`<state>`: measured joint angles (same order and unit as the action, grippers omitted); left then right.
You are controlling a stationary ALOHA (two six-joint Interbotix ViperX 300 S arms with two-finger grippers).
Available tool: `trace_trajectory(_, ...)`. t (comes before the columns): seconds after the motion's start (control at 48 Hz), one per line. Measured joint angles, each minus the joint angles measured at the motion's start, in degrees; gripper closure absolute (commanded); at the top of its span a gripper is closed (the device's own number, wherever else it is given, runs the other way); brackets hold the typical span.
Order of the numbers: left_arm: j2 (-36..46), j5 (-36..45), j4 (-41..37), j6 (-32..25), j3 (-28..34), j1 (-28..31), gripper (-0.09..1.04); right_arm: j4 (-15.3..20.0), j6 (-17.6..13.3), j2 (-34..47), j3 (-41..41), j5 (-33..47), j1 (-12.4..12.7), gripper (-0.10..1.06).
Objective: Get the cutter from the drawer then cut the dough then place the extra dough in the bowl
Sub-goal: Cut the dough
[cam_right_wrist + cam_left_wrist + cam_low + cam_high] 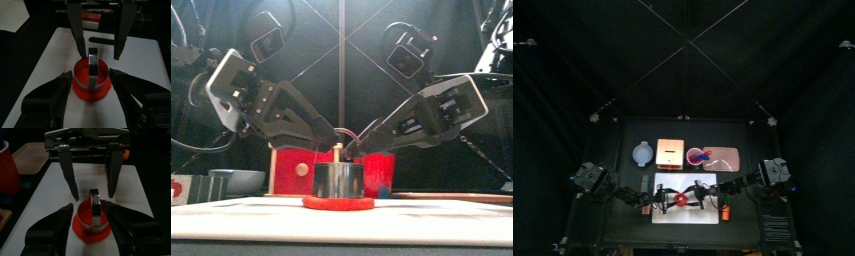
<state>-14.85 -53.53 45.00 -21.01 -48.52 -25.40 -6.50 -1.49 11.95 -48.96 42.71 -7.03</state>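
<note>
Front view: cutter on dough — left tool, right tool wide; red cup behind.

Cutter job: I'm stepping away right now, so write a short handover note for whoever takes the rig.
Left gripper: open, jaws either side of the cutter, not clamped.
Right gripper: open, straddling it from the opposite side.
The cutter stands on the red dough on the white board. The bowl is at the back left, beside the wooden box.
Done: cutter out of the drawer and on the dough.
Left: cannot tell if the cut is through; finish it, then put the extra dough in the bowl.
</note>
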Motion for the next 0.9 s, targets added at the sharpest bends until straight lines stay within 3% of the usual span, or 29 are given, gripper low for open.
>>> trace_trajectory(0.312,-0.4,0.0,0.0,-0.6,1.8,-2.1,0.08,0.8,0.0,0.0,0.1,0.0,-1.1,0.08)
trace_trajectory(0.521,-1.1,0.1,0.1,-0.4,2.5,-4.0,0.09,2.5,0.3,0.0,1.1,0.0,-1.1,0.19)
trace_trajectory(0.896,-1.5,0.1,1.7,-0.8,1.9,-3.8,0.34,2.6,0.3,0.0,1.7,0.0,-1.6,0.41)
